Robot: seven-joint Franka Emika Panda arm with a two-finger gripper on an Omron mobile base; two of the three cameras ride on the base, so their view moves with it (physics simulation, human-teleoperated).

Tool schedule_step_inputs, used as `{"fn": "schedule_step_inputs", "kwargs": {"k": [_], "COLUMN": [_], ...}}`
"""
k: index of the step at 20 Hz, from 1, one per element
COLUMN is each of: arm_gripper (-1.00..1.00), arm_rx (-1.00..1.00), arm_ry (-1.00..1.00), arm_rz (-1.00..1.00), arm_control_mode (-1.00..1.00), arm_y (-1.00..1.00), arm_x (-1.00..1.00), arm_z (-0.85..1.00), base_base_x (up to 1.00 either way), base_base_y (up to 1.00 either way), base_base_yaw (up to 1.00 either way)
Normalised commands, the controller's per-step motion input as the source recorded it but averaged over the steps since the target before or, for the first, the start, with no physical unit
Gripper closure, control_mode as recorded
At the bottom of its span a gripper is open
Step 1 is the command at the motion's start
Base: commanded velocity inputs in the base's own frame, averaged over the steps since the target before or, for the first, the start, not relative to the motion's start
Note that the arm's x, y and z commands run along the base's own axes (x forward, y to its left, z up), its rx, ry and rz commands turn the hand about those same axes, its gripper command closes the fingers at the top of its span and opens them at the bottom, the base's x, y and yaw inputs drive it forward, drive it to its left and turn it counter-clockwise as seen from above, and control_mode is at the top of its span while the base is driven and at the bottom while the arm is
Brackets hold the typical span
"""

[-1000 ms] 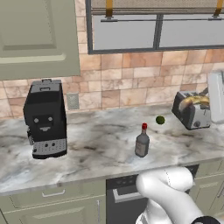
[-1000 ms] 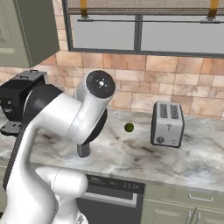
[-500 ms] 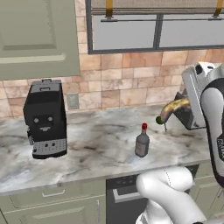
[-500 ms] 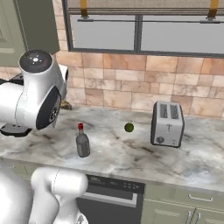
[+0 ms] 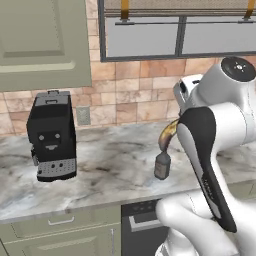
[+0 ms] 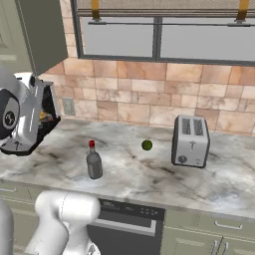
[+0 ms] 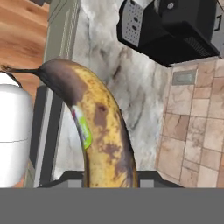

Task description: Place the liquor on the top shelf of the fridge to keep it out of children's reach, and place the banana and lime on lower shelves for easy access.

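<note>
The gripper (image 7: 109,181) is raised above the counter (image 6: 149,174), its fingers closed on the banana (image 7: 98,131), which rises from between them with its dark stem end pointing away. In the left base view the banana (image 5: 167,134) pokes out beside the arm, above the bottle (image 5: 162,165). The bottle (image 6: 93,160) stands upright on the marble, the lime (image 6: 147,145) near the toaster (image 6: 191,141).

Grey-veined marble counter (image 6: 149,174) carried the red-capped liquor bottle (image 6: 93,161), small green lime (image 6: 147,145), silver toaster (image 6: 190,141), black coffee machine (image 5: 51,136).
</note>
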Motion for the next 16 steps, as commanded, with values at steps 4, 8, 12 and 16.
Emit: {"fn": "schedule_step_inputs", "kwargs": {"k": [4, 8, 12, 16], "arm_gripper": [1.0, 1.0, 1.0, 1.0], "arm_rx": [0.0, 0.0, 0.0, 0.0], "arm_ry": [0.0, 0.0, 0.0, 0.0], "arm_rz": [0.0, 0.0, 0.0, 0.0], "arm_control_mode": [1.0, 1.0, 1.0, 1.0], "arm_y": [0.0, 0.0, 0.0, 0.0], "arm_x": [0.0, 0.0, 0.0, 0.0], "arm_z": [0.0, 0.0, 0.0, 0.0], "base_base_x": [-0.28, -0.08, -0.02, -0.19], "base_base_y": [0.07, -0.11, -0.48, -0.65], "base_base_yaw": [0.1, 0.14, 0.15, 0.22]}}
